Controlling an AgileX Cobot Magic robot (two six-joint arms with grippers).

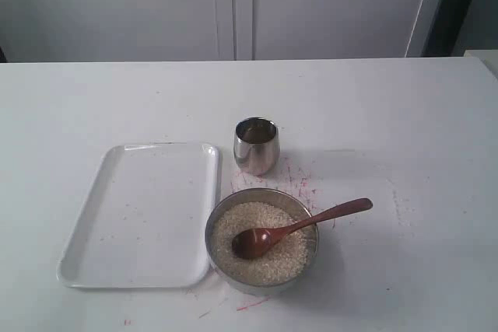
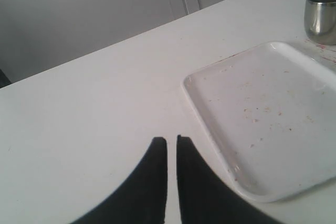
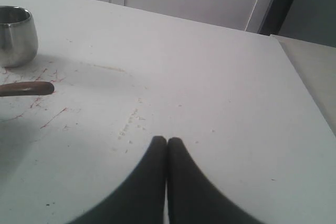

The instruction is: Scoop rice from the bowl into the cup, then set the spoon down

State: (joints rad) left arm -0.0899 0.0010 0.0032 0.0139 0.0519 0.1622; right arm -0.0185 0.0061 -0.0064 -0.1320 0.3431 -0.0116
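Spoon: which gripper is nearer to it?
Right, probably. The right gripper has the tip of the spoon handle in its view. The left gripper faces the tray and the cup, with no spoon in its view.

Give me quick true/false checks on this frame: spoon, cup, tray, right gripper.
1. The spoon has its head in the rice and its handle over the rim of the bowl. True.
2. The cup stands on the tray. False: it stands on the table, beyond the tray's corner.
3. The right gripper holds the spoon. False: it is shut on nothing.
4. In the exterior view, the bowl sits right of the tray. True.
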